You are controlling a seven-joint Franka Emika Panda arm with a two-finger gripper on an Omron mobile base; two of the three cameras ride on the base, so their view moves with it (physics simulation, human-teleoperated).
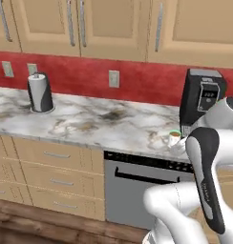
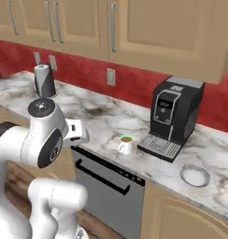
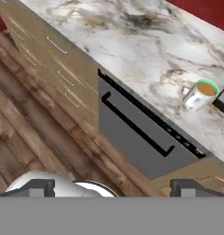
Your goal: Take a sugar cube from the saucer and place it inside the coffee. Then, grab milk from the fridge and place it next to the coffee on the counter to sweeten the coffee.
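hand (image 3: 109, 186): spread wide, empty, out over the floor short of the counter (image 3: 146, 41) | coffee (image 3: 199, 94): up and right of it, near the counter's front edge | saucer (image 2: 195, 176): farther right, beyond the coffee machine (image 2: 174, 116); sugar cube too small to tell

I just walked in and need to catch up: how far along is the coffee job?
Nothing looks done. The saucer sits on the counter right of the coffee machine; whether a cube lies on it is unclear. The claw is open and empty above the floor. Coffee waits; no milk stands beside it.
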